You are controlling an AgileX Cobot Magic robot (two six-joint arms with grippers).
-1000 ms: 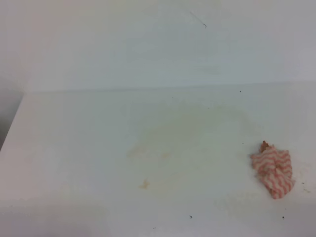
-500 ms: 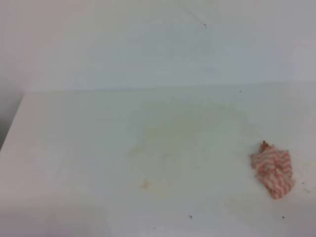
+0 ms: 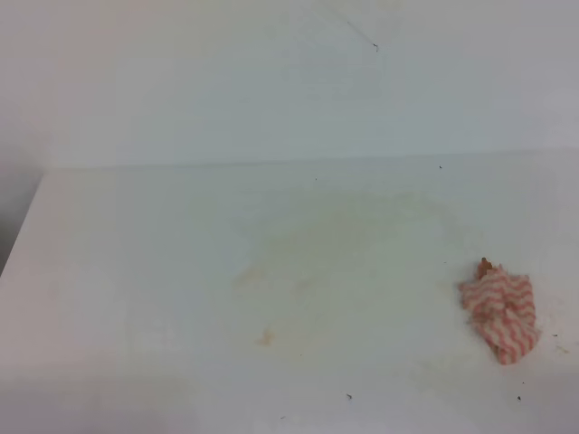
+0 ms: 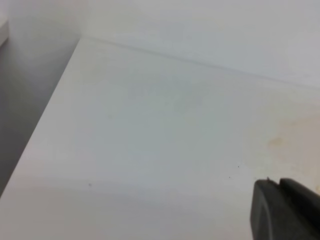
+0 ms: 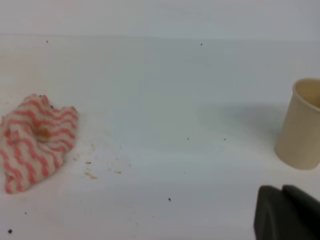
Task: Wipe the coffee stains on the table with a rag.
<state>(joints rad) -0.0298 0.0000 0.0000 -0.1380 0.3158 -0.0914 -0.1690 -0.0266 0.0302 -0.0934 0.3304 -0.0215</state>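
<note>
The rag [image 3: 500, 312], bunched, with red-pink and white zigzag stripes, lies on the white table [image 3: 136, 271] at the right, with a brown spot on its top. Nothing touches it. The coffee stains [image 3: 348, 231] show as faint yellowish smears across the table's middle, left of the rag, plus a small amber dot [image 3: 264, 338] nearer the front. No gripper appears in the exterior view. In the right wrist view the rag [image 5: 35, 142] lies at the left, well away from my right gripper [image 5: 281, 189], which is shut and empty. My left gripper [image 4: 278, 184] looks shut and empty, with a faint stain [image 4: 292, 142] beyond it.
A beige paper cup [image 5: 302, 125] stands upright on the table to the right of the rag in the right wrist view. Small crumbs [image 5: 92, 175] lie beside the rag. The table's left edge [image 4: 45, 125] drops off to a dark floor. A white wall [image 3: 289, 81] rises behind.
</note>
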